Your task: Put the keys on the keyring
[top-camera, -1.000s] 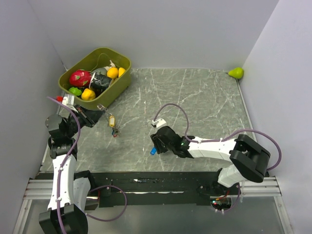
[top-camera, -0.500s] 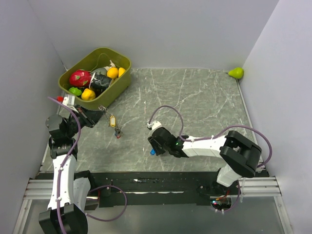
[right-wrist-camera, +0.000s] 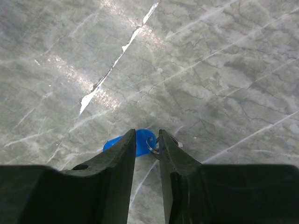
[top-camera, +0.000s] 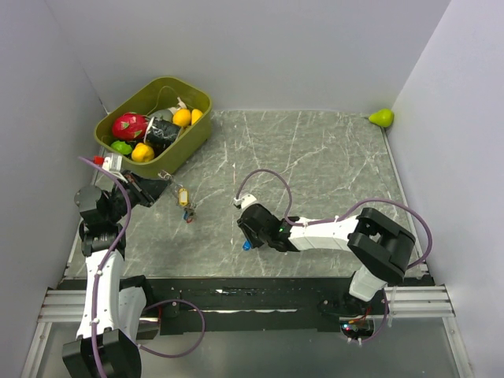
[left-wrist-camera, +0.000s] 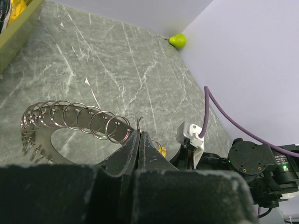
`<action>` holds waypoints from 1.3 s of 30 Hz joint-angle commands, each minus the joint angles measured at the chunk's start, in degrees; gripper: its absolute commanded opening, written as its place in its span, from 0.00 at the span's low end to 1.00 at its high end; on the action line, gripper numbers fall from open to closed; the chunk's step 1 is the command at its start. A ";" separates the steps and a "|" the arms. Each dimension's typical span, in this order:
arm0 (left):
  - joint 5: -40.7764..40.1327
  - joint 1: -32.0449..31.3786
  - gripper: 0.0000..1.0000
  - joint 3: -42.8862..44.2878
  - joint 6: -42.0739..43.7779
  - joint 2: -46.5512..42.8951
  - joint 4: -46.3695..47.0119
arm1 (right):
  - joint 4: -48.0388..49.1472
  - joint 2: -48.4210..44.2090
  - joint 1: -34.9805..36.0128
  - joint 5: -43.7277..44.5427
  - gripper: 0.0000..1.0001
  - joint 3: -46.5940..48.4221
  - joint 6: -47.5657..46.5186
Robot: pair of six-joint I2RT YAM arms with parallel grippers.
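My right gripper [right-wrist-camera: 147, 134] has its jaws narrowly apart, astride the blue key [right-wrist-camera: 140, 140] lying on the table [right-wrist-camera: 210, 70] — whether they pinch it, I cannot tell. My left gripper [left-wrist-camera: 140, 136] is clamped on the keyring [left-wrist-camera: 74, 116] at the table's left side — a yellow-tagged key [top-camera: 183, 195] hangs from it.

I see the keyring [left-wrist-camera: 74, 122], a curved string of silvery loops, pinched at one end in my left gripper [left-wrist-camera: 140, 136]. Yellow- and red-tagged keys [top-camera: 184, 201] hang from it. A blue-tagged key [right-wrist-camera: 136, 142] lies flat on the counter [right-wrist-camera: 210, 70].
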 commanded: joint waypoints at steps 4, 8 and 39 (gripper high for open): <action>1.50 -0.32 0.01 0.54 -0.65 -0.78 3.90 | -0.61 -1.21 0.59 0.99 0.46 1.28 -0.58; 1.50 -0.33 0.01 0.54 -0.39 -0.87 3.81 | -1.05 -1.39 0.59 1.52 0.47 1.19 -0.67; 1.94 -9.36 0.01 4.14 10.50 -0.08 -5.05 | 0.78 -22.82 0.50 -9.54 0.00 -3.63 -9.61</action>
